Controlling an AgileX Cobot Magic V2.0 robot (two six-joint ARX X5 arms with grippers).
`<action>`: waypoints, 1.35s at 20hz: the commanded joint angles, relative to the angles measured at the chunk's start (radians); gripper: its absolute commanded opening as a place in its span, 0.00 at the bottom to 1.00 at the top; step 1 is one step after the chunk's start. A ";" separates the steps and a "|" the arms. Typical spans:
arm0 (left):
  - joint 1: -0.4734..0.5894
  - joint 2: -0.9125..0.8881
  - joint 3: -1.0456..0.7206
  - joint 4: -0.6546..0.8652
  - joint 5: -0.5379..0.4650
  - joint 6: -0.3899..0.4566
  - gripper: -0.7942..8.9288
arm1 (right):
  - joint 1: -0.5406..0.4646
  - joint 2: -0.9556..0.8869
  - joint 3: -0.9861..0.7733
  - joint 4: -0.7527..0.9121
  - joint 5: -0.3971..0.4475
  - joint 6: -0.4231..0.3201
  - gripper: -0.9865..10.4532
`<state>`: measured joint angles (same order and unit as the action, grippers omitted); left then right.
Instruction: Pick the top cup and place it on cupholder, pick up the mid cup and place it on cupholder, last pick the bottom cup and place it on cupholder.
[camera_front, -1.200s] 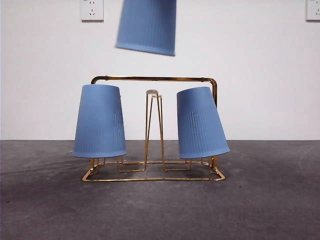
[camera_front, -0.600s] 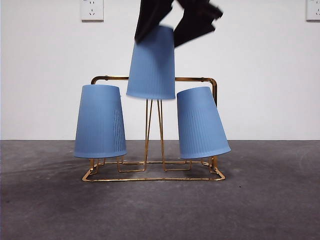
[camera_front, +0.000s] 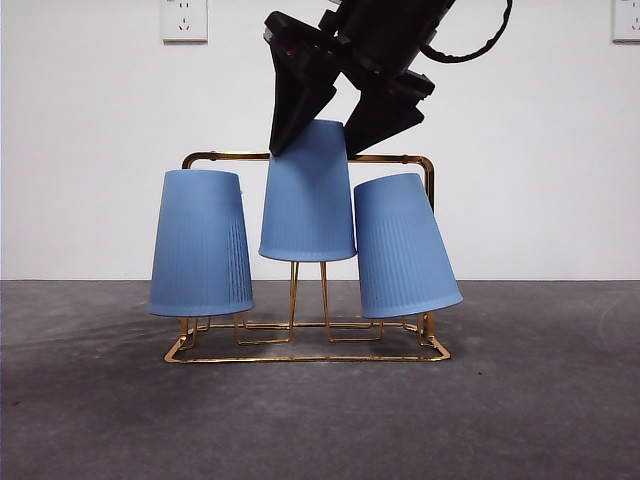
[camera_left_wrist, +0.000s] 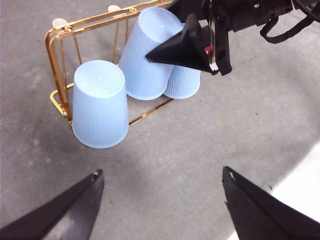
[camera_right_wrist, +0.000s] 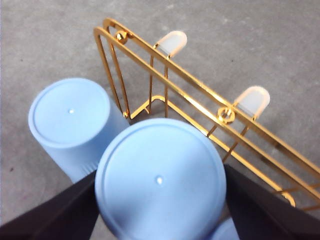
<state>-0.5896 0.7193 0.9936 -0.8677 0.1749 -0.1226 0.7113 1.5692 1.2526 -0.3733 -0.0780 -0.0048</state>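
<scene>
The gold wire cupholder (camera_front: 228, 156) stands mid-table with three upside-down blue cups. My right gripper (camera_front: 317, 140) comes from above, opening around the base of the middle cup (camera_front: 307, 200), which hangs over the centre prong and hides its tip. A left cup (camera_front: 200, 245) sits upright on its prong and a right cup (camera_front: 405, 250) leans inward. In the right wrist view, the middle cup (camera_right_wrist: 160, 180) fills the gap between the jaws, beside another cup (camera_right_wrist: 70, 112) and the cupholder's rail (camera_right_wrist: 200, 82). My left gripper (camera_left_wrist: 162, 172) is open, back from the cupholder (camera_left_wrist: 55, 55).
The dark grey tabletop (camera_front: 320, 420) stretches in front of the rack and to both sides. A white wall behind carries two sockets (camera_front: 184, 20) at the top corners. Two white-tipped prongs (camera_right_wrist: 172, 42) stand bare on the rack's far side.
The right gripper has come down with the blue cup, from above the rack's top bar to over the centre prong between the other two cups.
</scene>
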 joint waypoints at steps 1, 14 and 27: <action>-0.007 0.005 0.014 0.020 0.003 -0.002 0.47 | 0.005 0.014 0.023 -0.014 -0.001 -0.015 0.45; -0.007 0.006 0.014 0.023 0.003 -0.002 0.47 | 0.005 -0.120 0.023 -0.081 0.000 -0.011 0.46; -0.007 0.006 0.014 0.023 0.003 0.002 0.47 | 0.037 -0.680 -0.249 -0.307 -0.027 0.076 0.46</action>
<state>-0.5896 0.7197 0.9936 -0.8566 0.1749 -0.1226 0.7391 0.8890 1.0008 -0.6849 -0.1028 0.0410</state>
